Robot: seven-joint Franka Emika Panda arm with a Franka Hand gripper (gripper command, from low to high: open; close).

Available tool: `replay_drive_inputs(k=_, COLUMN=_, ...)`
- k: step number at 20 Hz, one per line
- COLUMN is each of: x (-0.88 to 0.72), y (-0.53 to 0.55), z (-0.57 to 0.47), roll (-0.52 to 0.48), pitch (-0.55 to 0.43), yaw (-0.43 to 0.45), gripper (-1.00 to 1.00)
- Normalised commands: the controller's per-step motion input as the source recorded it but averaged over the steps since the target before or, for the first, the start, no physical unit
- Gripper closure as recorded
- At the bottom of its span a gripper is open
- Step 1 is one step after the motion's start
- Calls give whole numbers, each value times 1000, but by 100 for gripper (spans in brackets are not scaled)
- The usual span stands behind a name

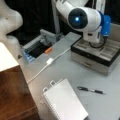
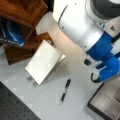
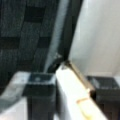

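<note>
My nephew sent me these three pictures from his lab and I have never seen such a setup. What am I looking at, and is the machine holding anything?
The big white and blue shape is a robot arm. Two pictures come from cameras off the arm, and the third from a camera on its wrist.

In both front views a grey table holds a spiral notebook with a black pen beside it, not touching. In a front view there is also a white cable, an orange object and a compartmented tray box beneath the arm's end.

The wrist view shows the gripper, its dark fingers either side of a pale flat object. I cannot tell whether they actually pinch it.
</note>
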Motion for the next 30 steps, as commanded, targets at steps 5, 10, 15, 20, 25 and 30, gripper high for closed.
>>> replay_drive_inputs(k=5, x=9, y=270, z=103, roll=47, pitch=96, yaw=-44, gripper=100)
replay_drive_inputs(k=10, x=-28, y=275, z=46, roll=59, pitch=85, yaw=-61, gripper=-100)
replay_drive_inputs(k=15, x=-34, y=291, z=-9, roll=69, pitch=73, yaw=-91, gripper=-100)
replay_drive_inputs(k=20, x=16, y=331, z=-15, roll=71, pitch=64, yaw=-144, gripper=-100)
replay_drive_inputs(k=25, x=40, y=298, z=-16, roll=71, pitch=70, yaw=-129, gripper=-100)
replay_drive_inputs(k=30, x=64, y=289, z=-76, roll=68, pitch=82, yaw=-96, gripper=-100)
